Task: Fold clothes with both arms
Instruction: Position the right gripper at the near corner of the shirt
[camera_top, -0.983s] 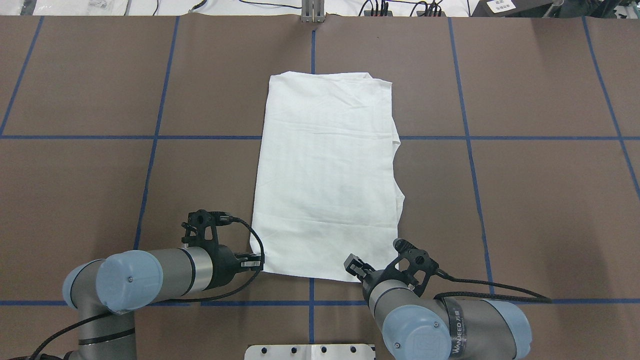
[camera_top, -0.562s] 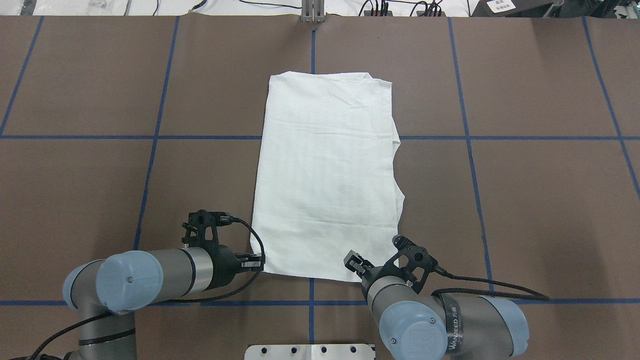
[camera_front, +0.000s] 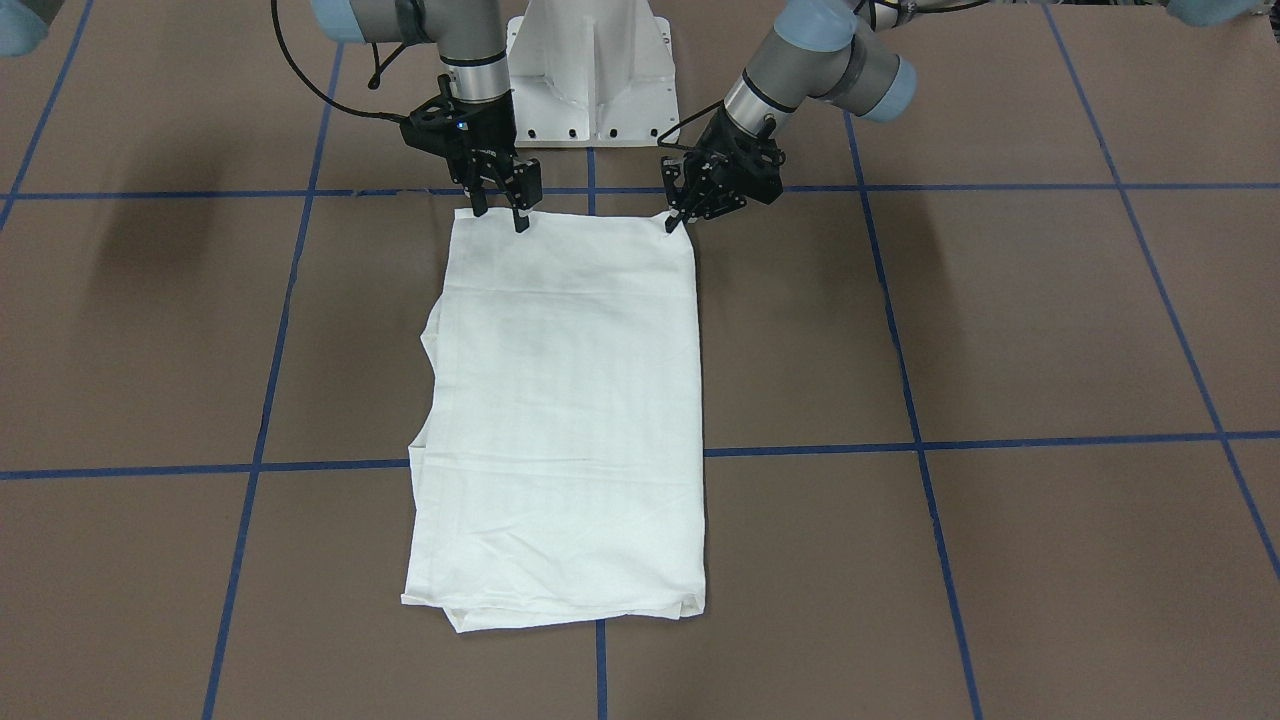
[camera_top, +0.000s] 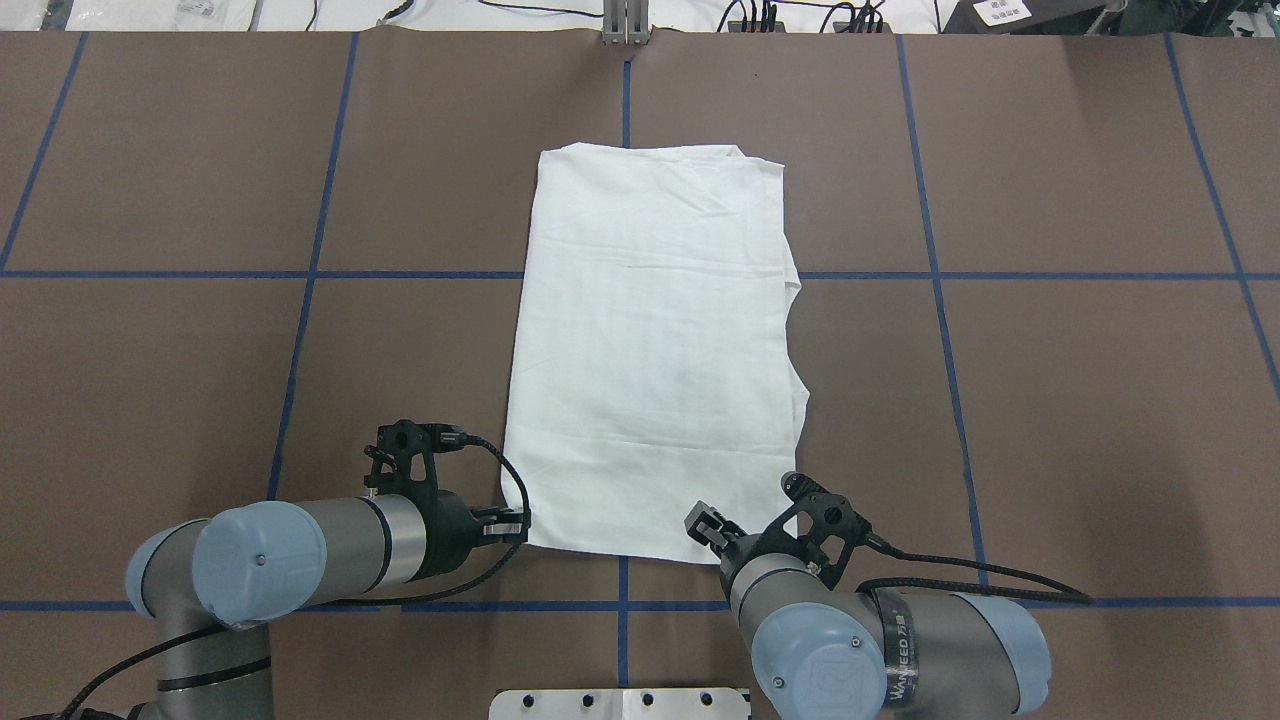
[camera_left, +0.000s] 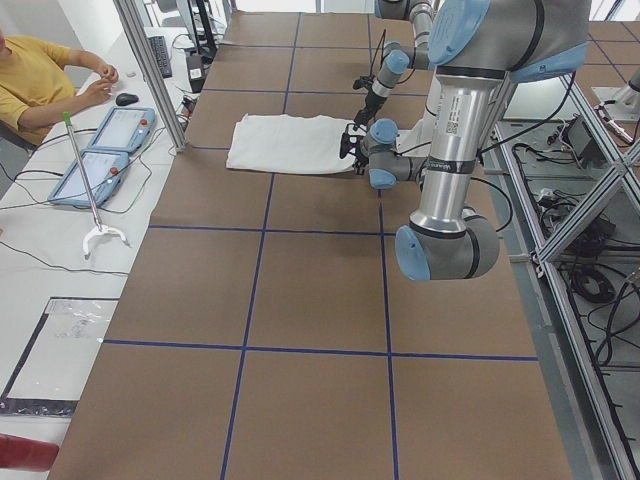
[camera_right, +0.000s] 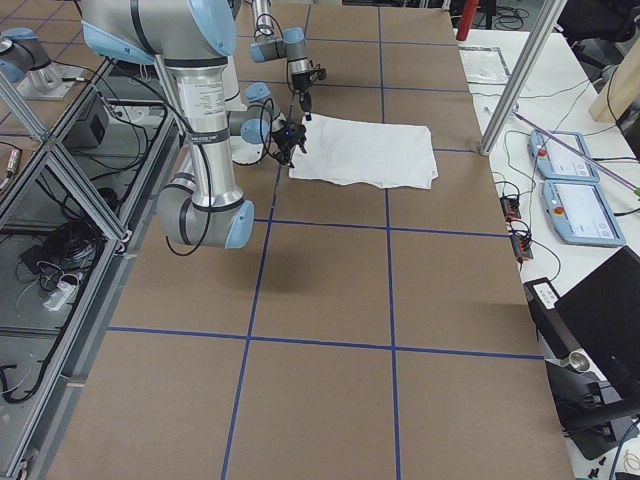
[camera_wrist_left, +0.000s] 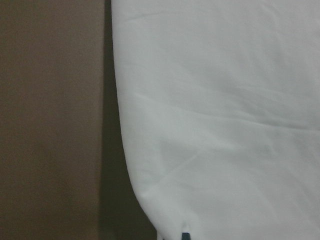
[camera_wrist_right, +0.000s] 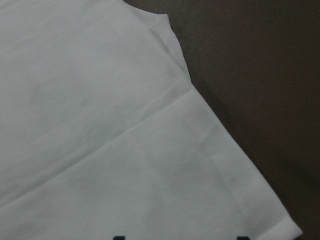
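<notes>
Setting up a two-corner pick, I think. The shirt (camera_top: 650, 350) lies as a long folded rectangle mid-bench (camera_top: 200, 350), with its near hem at lower centre of the overhead frame. The left hand (camera_top: 512, 526) sits at the hem's left corner. The right hand (camera_front: 500, 217) is near the other corner, fingers apart and both over the cloth just inside the edge, likely so both corners lift evenly. Left grip: closed on the cloth, pinching the hem corner. Print and collar are hidden.

I work in a robotics lab: my bench (camera_top: 150, 380) wears a blue-taped grid, aluminium framing (camera_left: 150, 70) stands along it, and teach pendants (camera_left: 122, 128) lie beside an operator (camera_left: 30, 75).
</notes>
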